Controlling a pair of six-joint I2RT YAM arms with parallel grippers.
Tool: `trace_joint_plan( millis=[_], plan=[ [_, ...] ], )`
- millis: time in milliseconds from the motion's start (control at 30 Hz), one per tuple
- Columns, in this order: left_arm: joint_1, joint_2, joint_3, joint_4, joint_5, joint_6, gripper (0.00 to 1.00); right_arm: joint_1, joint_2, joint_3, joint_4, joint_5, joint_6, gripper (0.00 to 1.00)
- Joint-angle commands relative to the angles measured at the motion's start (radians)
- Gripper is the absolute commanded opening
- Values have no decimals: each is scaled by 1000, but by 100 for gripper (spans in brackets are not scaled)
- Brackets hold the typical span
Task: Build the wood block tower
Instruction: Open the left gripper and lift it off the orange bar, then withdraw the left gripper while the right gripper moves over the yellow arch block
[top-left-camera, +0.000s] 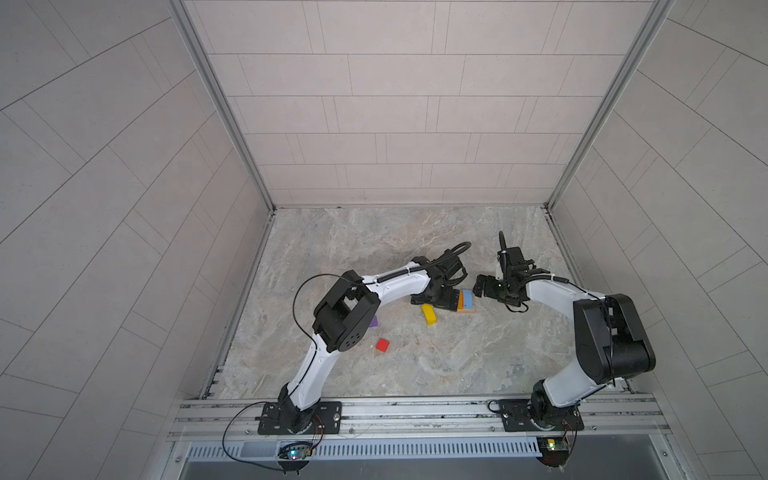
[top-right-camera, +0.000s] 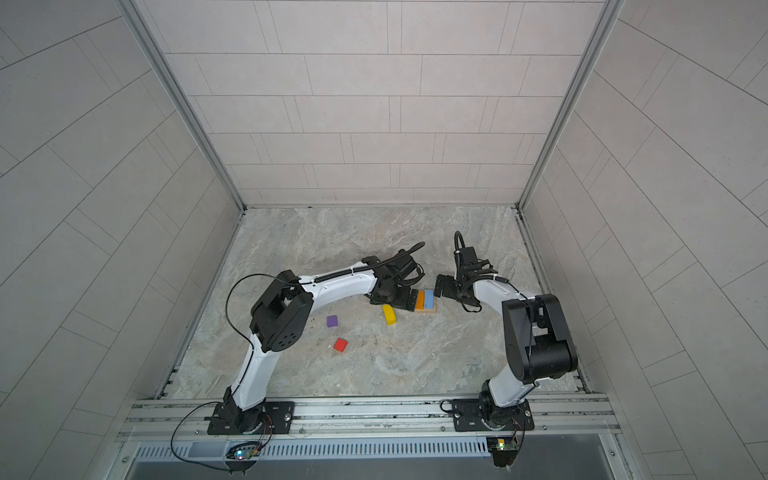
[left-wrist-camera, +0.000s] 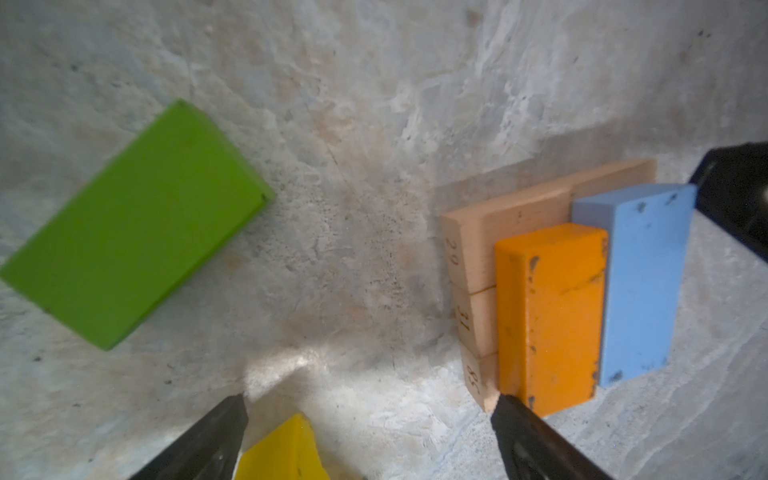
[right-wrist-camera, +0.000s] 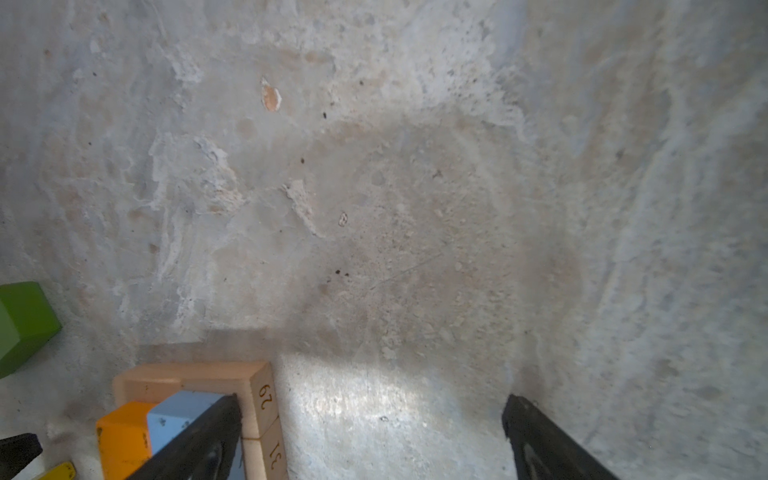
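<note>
**Clerk:** Condition of the tower?

**Inspector:** Two courses laid. It stands on the desk, between the two grippers. Three tan bars lie side by side, touching, as the footing. The orange bar and blue bar lie across them at right angles, touching along their long sides. In my judgement the crosswise lay is deliberate: each coloured bar bridges all three tan bars, which ties the footing together and leaves a level bed for the next course.

**Clerk:** Loose stock?

**Inspector:** The yellow bar lies askew just beside the tower, on the side toward the arm bases. The green bar lies flat near the tower on the left arm's side, and that arm hides it in both top views. The purple cube and red cube lie well apart from the tower, also on the left arm's side. I found no dark-blue cube in any view.

**Clerk:** Grippers?

**Inspector:** The left gripper has its jaws spread wide and carries nothing. One jaw sits at the tower's corner by the orange bar, though I cannot confirm contact. The end of the yellow bar shows between the jaws, so I judge it is placed to take that bar. The right gripper is also spread wide and empty. One jaw is over the blue-bar edge of the tower and the other over bare desk. It waits on the flank opposite the left gripper, probably to keep clear.

**Clerk:** Hazard?

**Inspector:** The left jaw by the tower's corner could nudge the orange bar when the jaws close.
</note>
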Motion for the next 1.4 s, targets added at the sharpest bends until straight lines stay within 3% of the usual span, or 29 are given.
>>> trace_joint_plan(
  millis=[0,1033,1367],
  plan=[
    [-5,18,29,-11,-7,-3,100,7,10,22,-3,-1,-1,100],
    [-6,22,44,-34,-19,6,100,13,7,16,7,7,-4,99],
    [4,-62,69,-111,-98,49,100,13,-122,22,-57,38,8,99]
  ],
)
